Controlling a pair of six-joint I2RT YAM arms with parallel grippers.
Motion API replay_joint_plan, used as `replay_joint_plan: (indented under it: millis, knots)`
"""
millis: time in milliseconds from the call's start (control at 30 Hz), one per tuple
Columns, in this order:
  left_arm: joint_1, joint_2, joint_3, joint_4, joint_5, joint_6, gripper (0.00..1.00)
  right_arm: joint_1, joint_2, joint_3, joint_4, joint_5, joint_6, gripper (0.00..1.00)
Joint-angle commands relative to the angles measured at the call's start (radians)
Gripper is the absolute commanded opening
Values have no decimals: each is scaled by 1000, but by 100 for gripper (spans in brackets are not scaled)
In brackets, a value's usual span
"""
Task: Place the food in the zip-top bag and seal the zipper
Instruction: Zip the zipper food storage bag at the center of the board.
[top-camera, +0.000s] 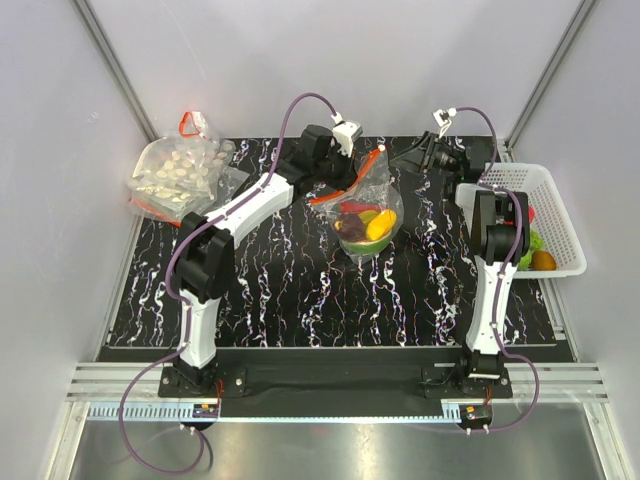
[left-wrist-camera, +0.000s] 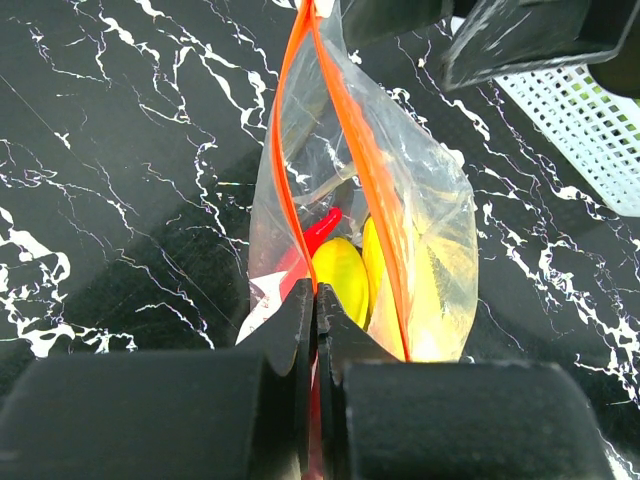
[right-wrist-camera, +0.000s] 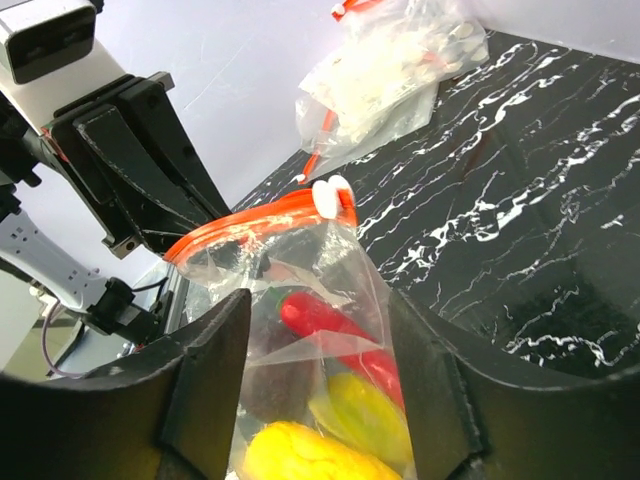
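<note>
At mid tabletop (top-camera: 280, 290) the zip-top bag (top-camera: 368, 215) stands mouth-up, its zipper (right-wrist-camera: 260, 221) running near-left to far-right, left claw (left-wrist-camera: 316, 290) pinched shut on the zipper's near end, right claw (right-wrist-camera: 318, 325) open just short of the far end.

Zip-top bag (top-camera: 368, 205) mid-table, basket (top-camera: 565, 225) at right

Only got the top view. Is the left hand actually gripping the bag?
Observer: Yes. In the left wrist view, the left hand is shut on the orange zipper at one end of the bag.
Operator: Sealed?
Observer: No. The zipper's two strips stand apart along the middle.
Operator: Right hand?
Observer: The right wrist view shows the right hand open, with the bag ahead of its fingers. I can't tell if they touch it.
</note>
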Motion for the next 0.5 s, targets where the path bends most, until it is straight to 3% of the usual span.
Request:
replay_joint_plan:
  millis: [0,200,233,433,467]
  knots:
    - [0,-76,47,28,18,10,0,27,-3,53,122,-17,-51,63]
    - [0,-81,49,28,16,8,0,79,3,76,107,-37,-59,55]
    - [-2,-81,47,28,18,8,0,84,0,76,88,-37,-65,47]
    - [0,-95,35,25,11,16,0,82,-6,70,70,-41,-76,25]
    - [0,-104,32,22,10,18,0,82,-7,71,64,-47,-73,15]
